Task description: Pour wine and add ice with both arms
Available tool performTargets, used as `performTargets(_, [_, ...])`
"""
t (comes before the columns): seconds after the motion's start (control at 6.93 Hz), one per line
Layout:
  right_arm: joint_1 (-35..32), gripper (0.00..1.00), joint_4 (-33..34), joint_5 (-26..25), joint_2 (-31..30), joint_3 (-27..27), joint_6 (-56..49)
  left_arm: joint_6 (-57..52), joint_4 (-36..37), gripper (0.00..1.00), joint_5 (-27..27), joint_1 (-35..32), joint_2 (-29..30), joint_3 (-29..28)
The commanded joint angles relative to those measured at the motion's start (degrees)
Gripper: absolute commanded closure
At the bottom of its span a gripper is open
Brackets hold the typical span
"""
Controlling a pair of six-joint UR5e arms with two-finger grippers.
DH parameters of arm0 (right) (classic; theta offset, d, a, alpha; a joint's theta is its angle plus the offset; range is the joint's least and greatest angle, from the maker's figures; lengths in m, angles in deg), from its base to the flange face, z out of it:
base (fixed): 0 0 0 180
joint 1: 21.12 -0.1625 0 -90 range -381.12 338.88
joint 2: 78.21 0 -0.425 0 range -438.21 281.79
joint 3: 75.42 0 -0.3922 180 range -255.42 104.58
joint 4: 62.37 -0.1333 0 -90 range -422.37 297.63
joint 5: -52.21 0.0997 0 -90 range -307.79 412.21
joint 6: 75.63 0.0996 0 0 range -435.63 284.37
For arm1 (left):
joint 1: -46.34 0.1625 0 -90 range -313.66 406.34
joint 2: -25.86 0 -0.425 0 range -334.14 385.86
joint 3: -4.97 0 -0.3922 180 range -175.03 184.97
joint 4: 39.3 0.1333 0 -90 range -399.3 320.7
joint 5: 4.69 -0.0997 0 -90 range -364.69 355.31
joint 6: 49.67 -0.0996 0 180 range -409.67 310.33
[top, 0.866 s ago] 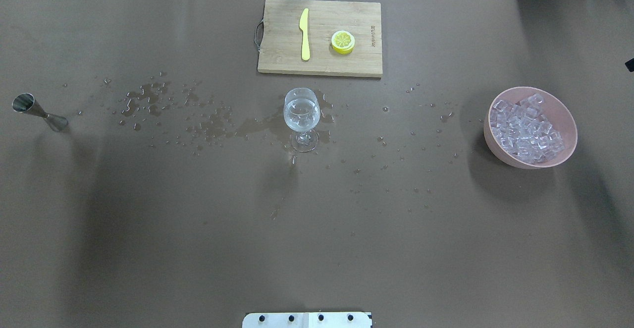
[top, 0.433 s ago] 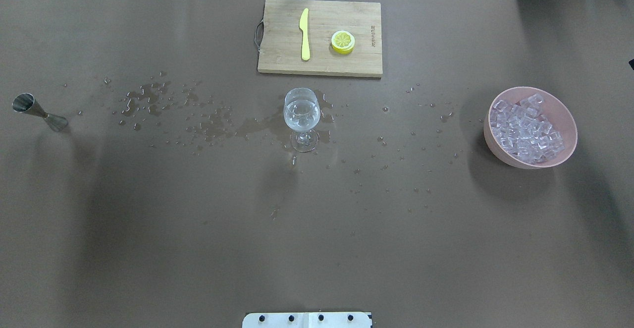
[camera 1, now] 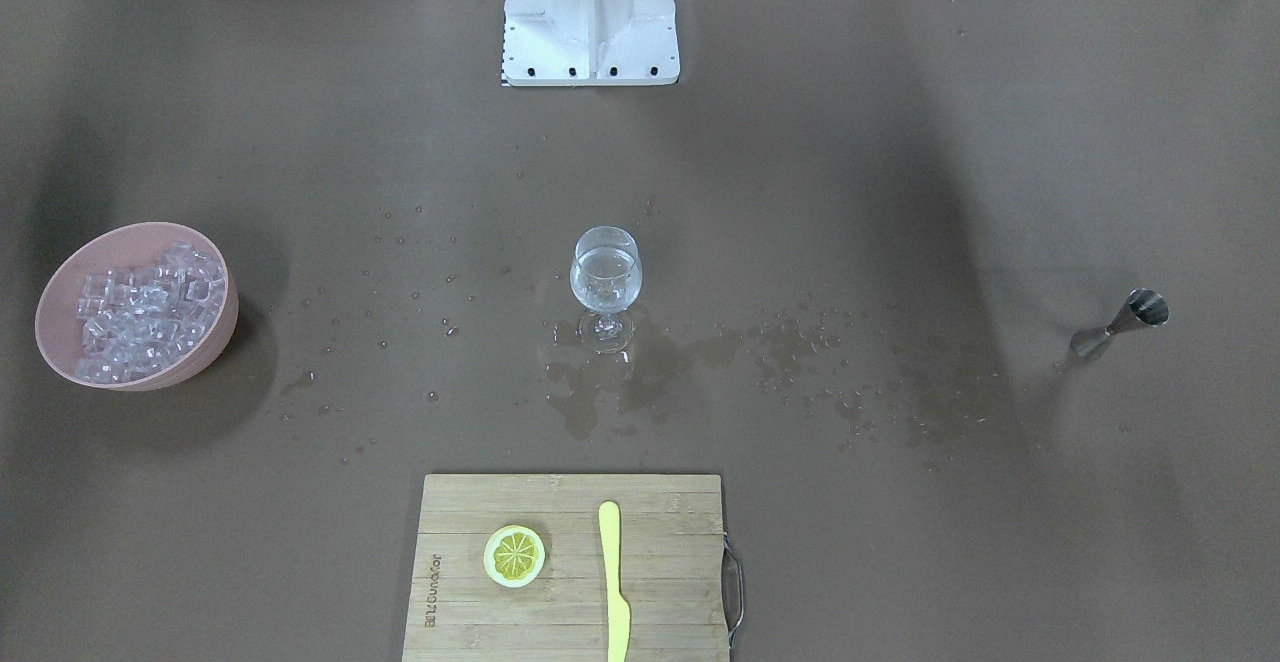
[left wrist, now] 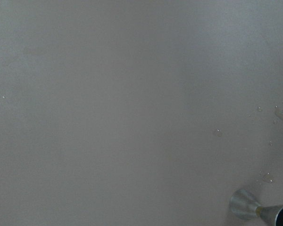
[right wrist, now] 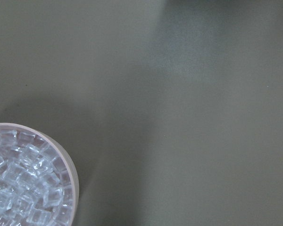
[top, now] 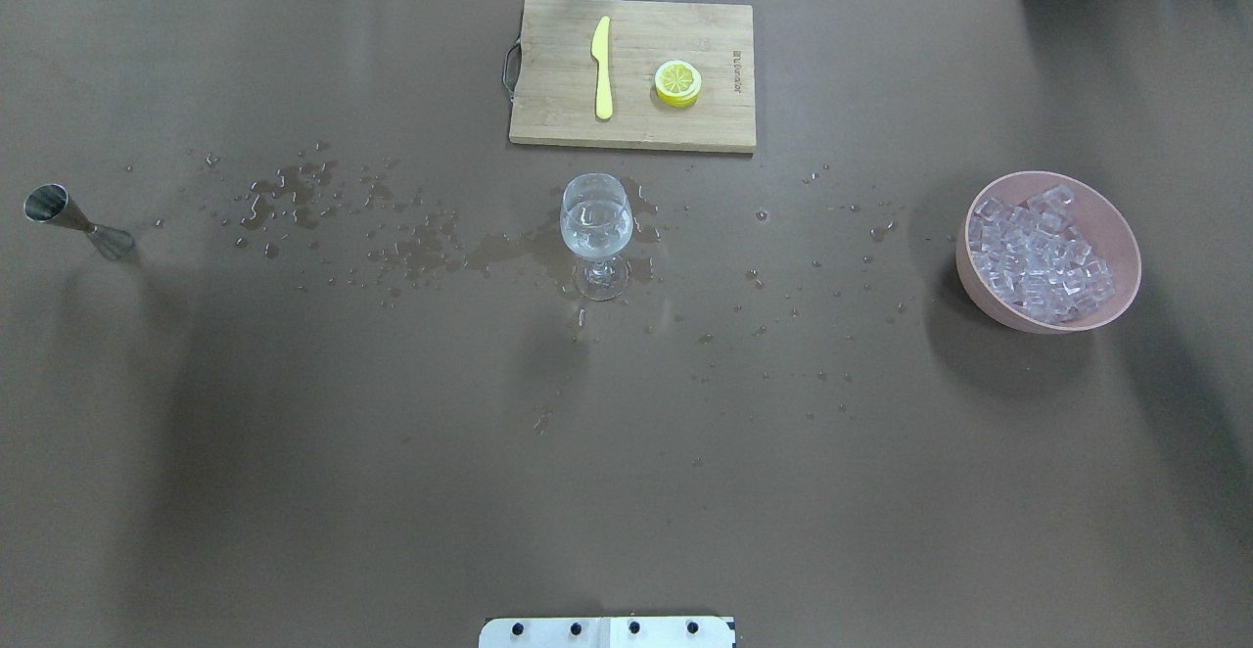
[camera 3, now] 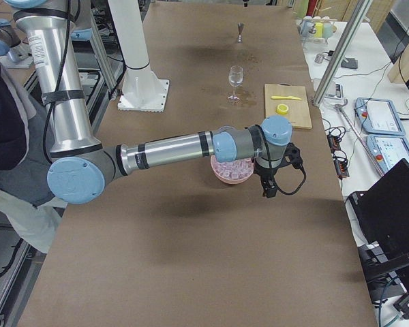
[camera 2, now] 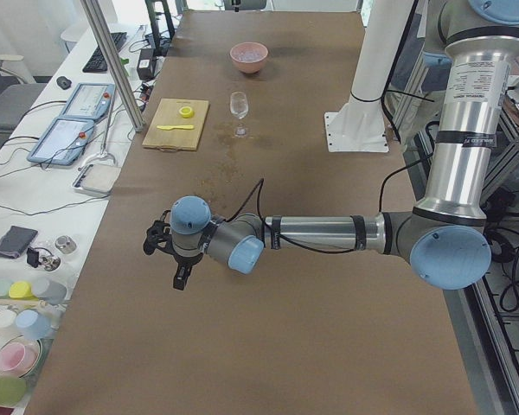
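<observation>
My left gripper (camera 2: 181, 278) hangs over the table's left end near the jigger (top: 73, 220), well apart from the wine (top: 595, 239) in the glass (top: 596, 222) at mid-table. My right gripper (camera 3: 268, 189) hangs right of the pink bowl (top: 1121, 222) of ice (top: 1038, 252). Both pairs of fingers stand wide open.

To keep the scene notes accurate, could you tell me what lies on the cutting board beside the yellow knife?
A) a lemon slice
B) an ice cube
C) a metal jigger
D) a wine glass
A: in the overhead view a yellow lemon slice lies on the cutting board, apart from the knife, and nothing else is on the board.
</observation>
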Motion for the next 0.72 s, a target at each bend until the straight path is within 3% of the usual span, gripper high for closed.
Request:
performTargets(0.0, [-0.03, 0.00, 0.44, -1.79, 0.77, -0.32, -0.16, 0.23, -2.81, 0.02, -0.07, -0.18, -2.06, 1.43])
performTargets(0.43, [0.15, 0.00, 0.52, -1.88, 0.51, -0.85, -0.78, 9.78, -15.34, 0.02, -0.16, 0.08, -5.93, 2.50])
performTargets(0.58, [0.23, 0.00, 0.61, -2.58, 0.51, -0.85, -0.87, 9.90, -16.18, 0.02, -0.07, 0.08, -5.94, 2.50])
